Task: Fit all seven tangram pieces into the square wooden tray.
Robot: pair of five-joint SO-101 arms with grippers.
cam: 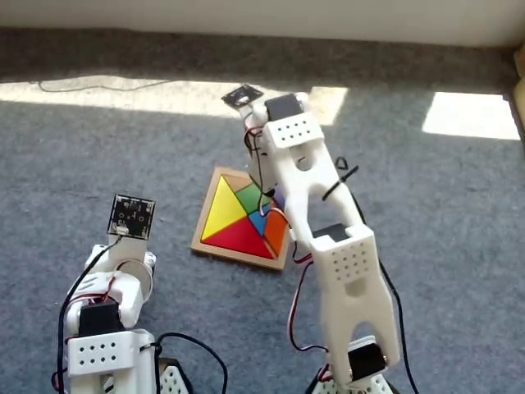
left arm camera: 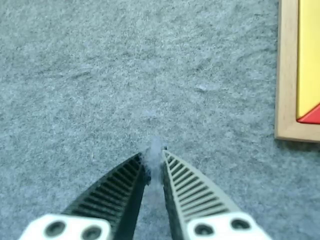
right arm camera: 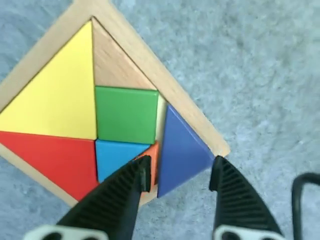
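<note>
The square wooden tray (right arm camera: 186, 104) lies on grey carpet and holds a yellow triangle (right arm camera: 55, 95), a red triangle (right arm camera: 50, 160), a green square (right arm camera: 126, 115), a light blue triangle (right arm camera: 117, 157) and an orange piece (right arm camera: 153, 152). A dark blue triangle (right arm camera: 182, 145) lies askew at one tray corner, partly over the rim. My right gripper (right arm camera: 180, 172) is open, its fingers on either side of that dark blue triangle. A bare wood-coloured triangle (right arm camera: 115, 65) shows beside the green square. My left gripper (left arm camera: 154, 152) is shut and empty over the carpet, well away from the tray's rim (left arm camera: 287, 75).
In the high view the right arm (cam: 328, 222) reaches over the tray (cam: 238, 256), hiding its far-right corner. The left arm (cam: 115, 287) sits folded at the front left. Open carpet surrounds the tray. A cable (cam: 90, 84) lies at the back left.
</note>
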